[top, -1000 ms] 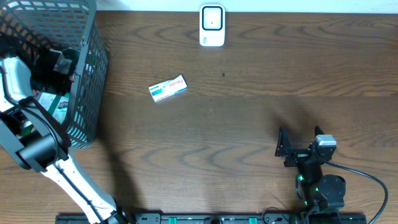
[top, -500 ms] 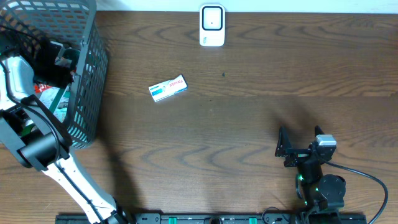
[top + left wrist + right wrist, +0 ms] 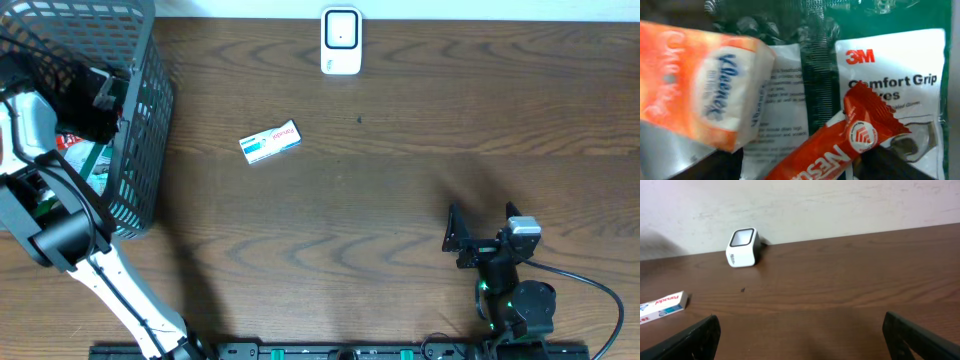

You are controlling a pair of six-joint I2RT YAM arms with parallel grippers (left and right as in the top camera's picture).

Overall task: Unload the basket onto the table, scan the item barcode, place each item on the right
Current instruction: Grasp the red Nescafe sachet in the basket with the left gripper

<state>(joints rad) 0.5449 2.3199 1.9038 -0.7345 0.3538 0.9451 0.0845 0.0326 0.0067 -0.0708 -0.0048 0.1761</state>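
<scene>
Honestly, the left gripper (image 3: 100,92), jaws open but whether closing impossible to tell, may pinch the crowded Kleenex pack (image 3: 705,85) and Nestle bar (image 3: 840,145) together. Right gripper (image 3: 801,327) gapes, empty

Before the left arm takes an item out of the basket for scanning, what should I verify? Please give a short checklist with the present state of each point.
1. The left gripper is inside the wire basket: ok.
2. The Nestle bar lies on top of the 3M gloves pack, uncovered: ok.
3. An item is already held on the left side: not yet.
4. The scanner stands at the far edge, window unblocked: ok.
5. The right gripper is open, empty and far from the scanner: ok.
6. The Panadol box lies apart from the scanner: ok.
</scene>
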